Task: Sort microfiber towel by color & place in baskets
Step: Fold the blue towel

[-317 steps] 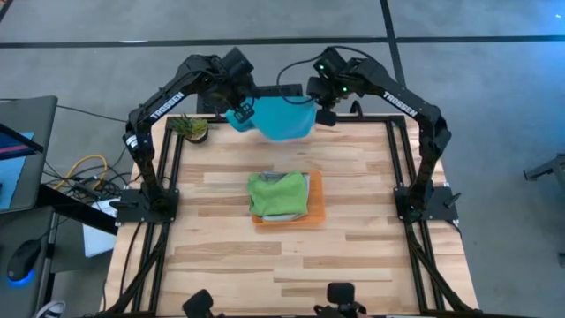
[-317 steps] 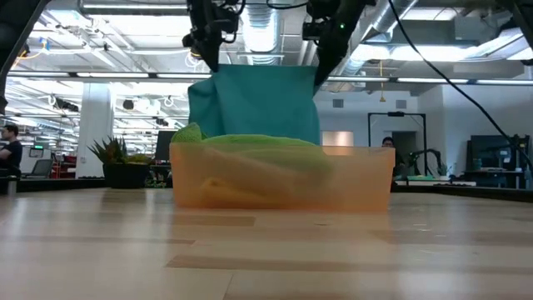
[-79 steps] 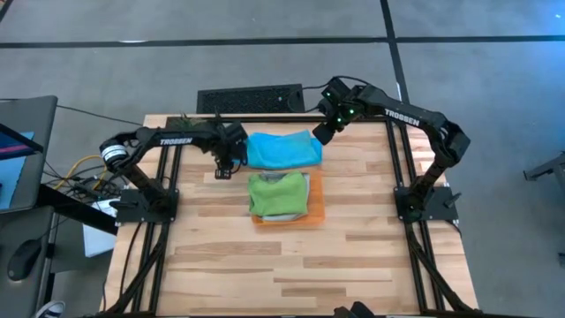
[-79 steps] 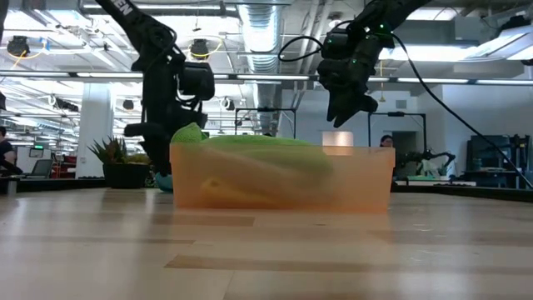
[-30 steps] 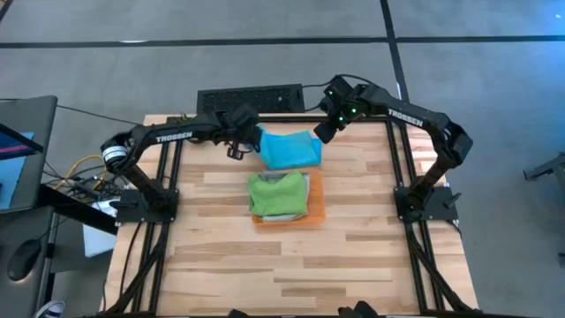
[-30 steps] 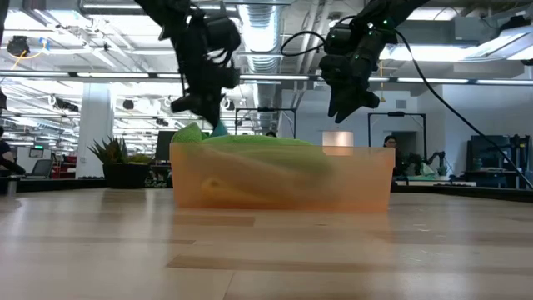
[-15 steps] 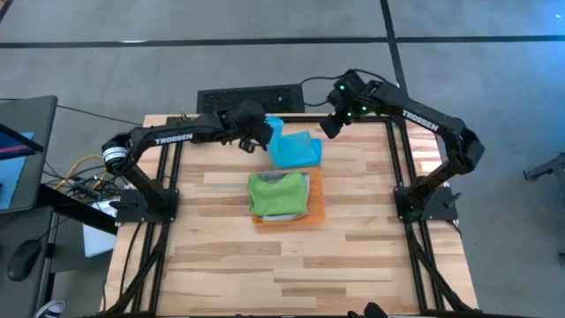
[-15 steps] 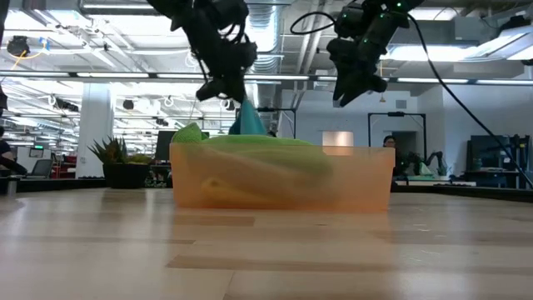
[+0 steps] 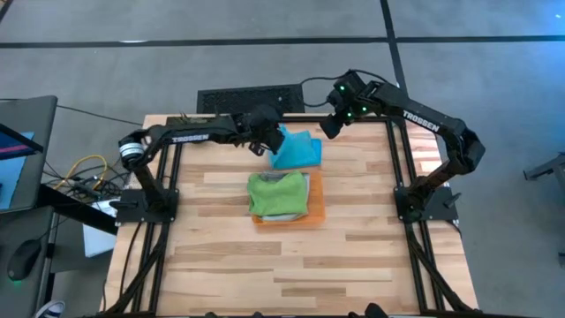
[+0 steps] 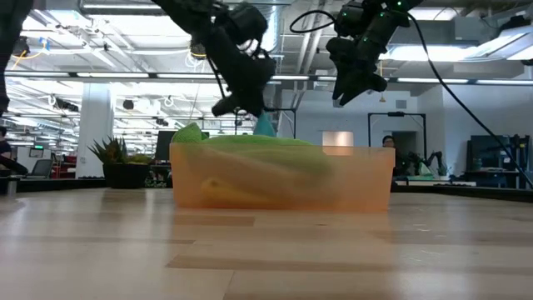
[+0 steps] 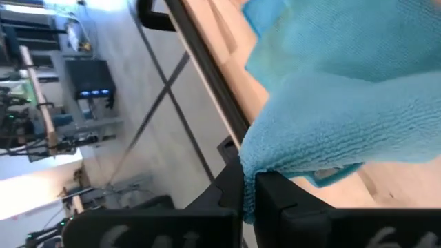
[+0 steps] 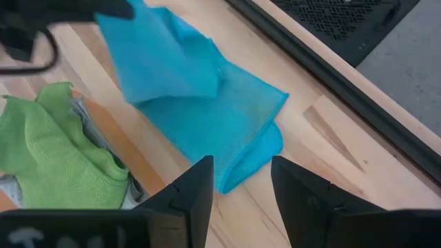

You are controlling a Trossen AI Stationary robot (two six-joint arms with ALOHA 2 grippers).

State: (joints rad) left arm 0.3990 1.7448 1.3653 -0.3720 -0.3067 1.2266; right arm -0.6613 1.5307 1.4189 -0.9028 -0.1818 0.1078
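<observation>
A grey concrete floor is seen all around the wooden table, crossed by dark lines. A black grated mat lies on the floor just behind the table's far edge. At the table's left side, a desk and a tangle of yellow and orange cables are seen. From table height, a large open hall is shown: ceiling ducts and strip lights overhead, a white pillar at the left, a potted plant on the far table edge, and a person far back.
</observation>
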